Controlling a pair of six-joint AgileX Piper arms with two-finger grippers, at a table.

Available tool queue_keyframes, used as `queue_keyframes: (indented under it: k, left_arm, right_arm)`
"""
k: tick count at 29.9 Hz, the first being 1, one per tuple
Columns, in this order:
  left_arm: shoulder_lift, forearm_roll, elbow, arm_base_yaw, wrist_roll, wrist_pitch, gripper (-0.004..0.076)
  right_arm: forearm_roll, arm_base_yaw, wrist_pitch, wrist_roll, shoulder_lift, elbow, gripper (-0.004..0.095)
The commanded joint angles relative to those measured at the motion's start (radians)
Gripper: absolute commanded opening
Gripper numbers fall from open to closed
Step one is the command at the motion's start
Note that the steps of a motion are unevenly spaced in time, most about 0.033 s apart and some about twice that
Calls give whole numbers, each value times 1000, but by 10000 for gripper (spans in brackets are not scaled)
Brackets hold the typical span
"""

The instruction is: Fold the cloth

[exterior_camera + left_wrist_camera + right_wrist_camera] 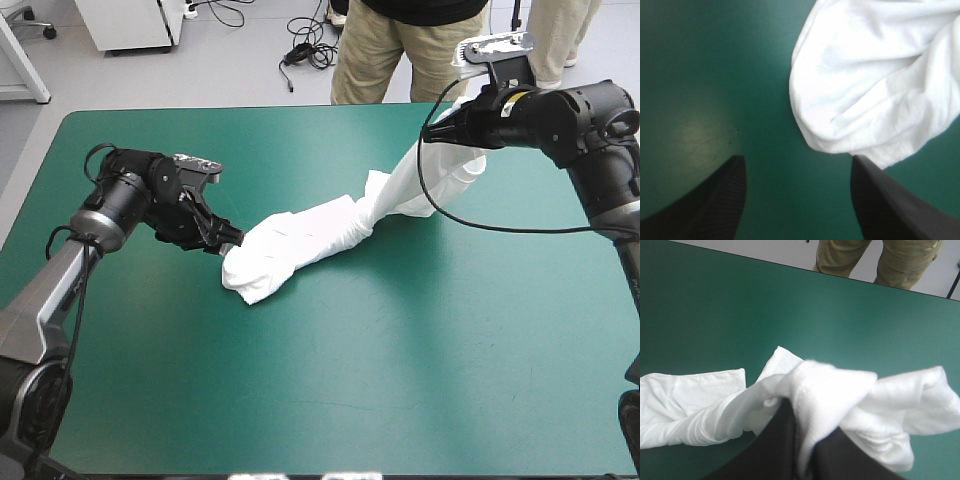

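Teal-green table cover (350, 380) carries the white T-shirt (300, 240), drawn out as a twisted band from mid-table toward the far right corner. The right gripper (432, 132) hangs raised there, its black fingers pinched on the shirt's upper end. The left gripper (232, 243) sits low, fingers spread wide and holding nothing. The shirt's bunched lower end lies just ahead of it, beside one finger.

Tips of the right tool (807, 432) seem buried in the T-shirt (840, 390); its end cropped.
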State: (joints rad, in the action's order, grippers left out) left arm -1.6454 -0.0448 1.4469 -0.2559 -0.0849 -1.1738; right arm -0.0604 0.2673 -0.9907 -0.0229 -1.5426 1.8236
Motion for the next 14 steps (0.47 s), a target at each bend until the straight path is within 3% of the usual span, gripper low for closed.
queue_keyframes:
  k: [1,14]
  left_arm:
    - [-15,-13,23,-4,13,13,455]
    - [-162,-46,12,-4,6,54,455]
  right_arm:
    - [1,-7,65,-9,39,34,-17]
    - [1,-7,65,-9,36,34,-17]
